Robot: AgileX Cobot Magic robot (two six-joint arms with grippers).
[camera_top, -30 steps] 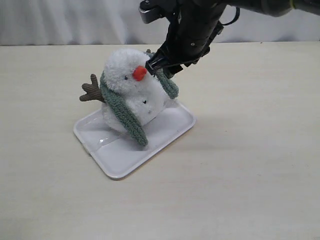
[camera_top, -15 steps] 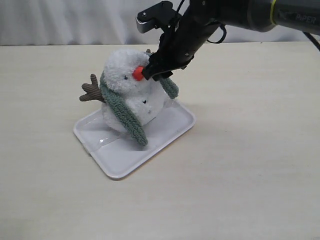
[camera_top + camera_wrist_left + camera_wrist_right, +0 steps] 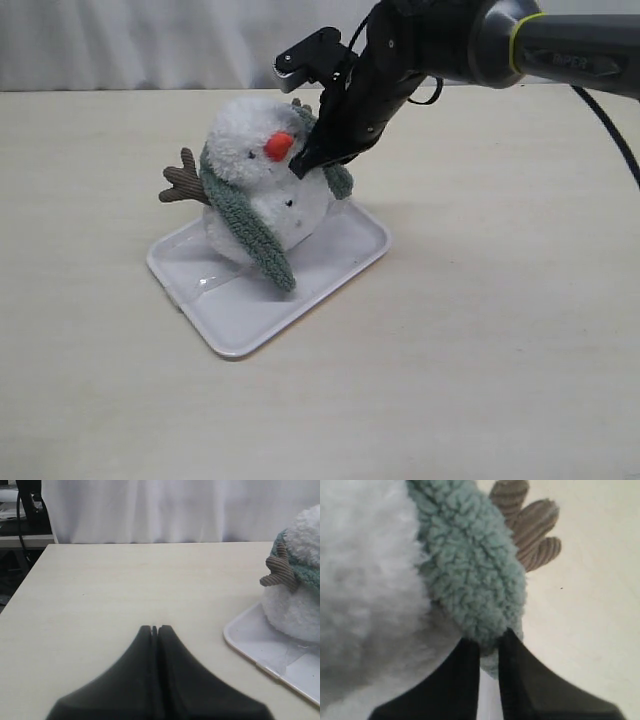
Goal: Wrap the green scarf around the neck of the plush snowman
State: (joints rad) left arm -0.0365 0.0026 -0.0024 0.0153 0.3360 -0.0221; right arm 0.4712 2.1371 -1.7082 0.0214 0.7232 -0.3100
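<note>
The plush snowman [image 3: 262, 175] stands on a white tray [image 3: 240, 310], its orange nose toward the camera. The green scarf [image 3: 245, 225] lies around its neck, one end hanging down the front to the tray, the other end [image 3: 338, 178] on the right side. My right gripper [image 3: 305, 165] is closing on that right end, just below the nose; in the right wrist view the scarf [image 3: 475, 580] sits between the fingertips [image 3: 489, 642], with a brown twig arm [image 3: 532, 530] behind. My left gripper [image 3: 154, 628] is shut on nothing over bare table, left of the snowman [image 3: 295, 590].
A brown twig arm [image 3: 185, 182] sticks out left of the snowman. The tray's rim [image 3: 250, 655] shows close to the left gripper. A white curtain hangs along the table's far edge.
My right gripper has moved down and slightly toward the snowman's front, closing on the scarf's right end. The left arm is not seen earlier.
</note>
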